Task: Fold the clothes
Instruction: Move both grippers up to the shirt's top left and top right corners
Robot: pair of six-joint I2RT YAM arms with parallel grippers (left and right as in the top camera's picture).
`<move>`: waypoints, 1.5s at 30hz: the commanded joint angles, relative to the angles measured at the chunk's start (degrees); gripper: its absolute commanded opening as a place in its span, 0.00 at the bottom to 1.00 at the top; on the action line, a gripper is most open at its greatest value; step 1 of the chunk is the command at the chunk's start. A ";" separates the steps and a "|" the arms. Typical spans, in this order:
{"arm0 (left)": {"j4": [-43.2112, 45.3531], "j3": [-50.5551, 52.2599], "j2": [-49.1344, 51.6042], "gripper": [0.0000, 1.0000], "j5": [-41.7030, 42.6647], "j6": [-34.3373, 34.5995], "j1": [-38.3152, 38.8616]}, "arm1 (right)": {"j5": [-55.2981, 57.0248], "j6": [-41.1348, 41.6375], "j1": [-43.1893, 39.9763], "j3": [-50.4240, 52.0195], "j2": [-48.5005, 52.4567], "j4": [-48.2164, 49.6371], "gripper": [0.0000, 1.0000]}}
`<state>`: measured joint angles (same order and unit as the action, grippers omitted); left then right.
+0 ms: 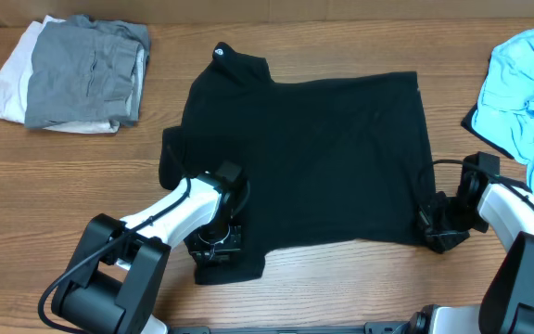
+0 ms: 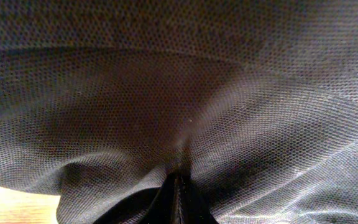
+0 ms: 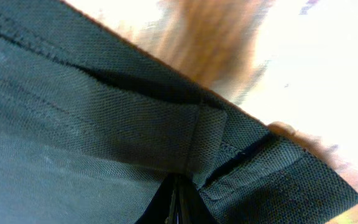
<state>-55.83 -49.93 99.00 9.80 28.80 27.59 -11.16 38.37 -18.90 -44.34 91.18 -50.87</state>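
Now: black mesh-knit short-sleeved shirt (image 1: 313,158) spread flat, mid wooden table (image 1: 276,297). Left gripper (image 1: 215,244) clenched on its near-left sleeve fabric; right gripper (image 1: 434,232) pinching near-right hem corner.
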 commanded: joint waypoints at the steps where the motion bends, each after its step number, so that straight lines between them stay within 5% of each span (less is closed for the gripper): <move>1: -0.52 3.54 2.89 0.04 3.61 0.74 0.22 | 5.05 0.74 -2.23 1.57 0.72 -0.98 0.04; 14: -7.52 3.54 -7.91 0.04 3.74 2.84 1.20 | 5.09 0.52 -8.17 1.46 -0.46 -3.08 0.04; 24: -9.92 -1.18 -25.18 0.04 -1.38 4.02 1.46 | 3.52 0.59 -8.07 -3.76 -14.05 -7.19 0.04; 26: -9.92 -5.44 -26.32 0.17 -3.91 3.69 1.44 | 1.18 -2.78 -8.07 -5.84 -17.18 -7.19 0.19; 28: -9.62 -10.62 -26.27 0.64 -6.43 2.40 1.31 | -2.73 -6.38 -8.07 -8.00 -19.39 -6.93 0.47; 30: -8.00 -16.52 -25.44 0.81 -8.59 0.28 0.48 | -7.96 -10.38 -8.00 -10.73 -20.44 -6.08 0.77; 32: -6.19 -22.43 -23.58 0.84 -9.55 -1.90 -1.09 | -11.30 -12.63 -7.34 -13.42 -20.39 -5.18 0.89; 45: -5.95 -67.80 11.78 0.85 -7.96 -17.51 -15.13 | -11.43 -14.53 4.87 -34.25 -10.64 4.81 0.96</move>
<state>-61.41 -109.75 103.66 2.24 16.80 14.66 -22.50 24.97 -15.09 -73.25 76.31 -47.09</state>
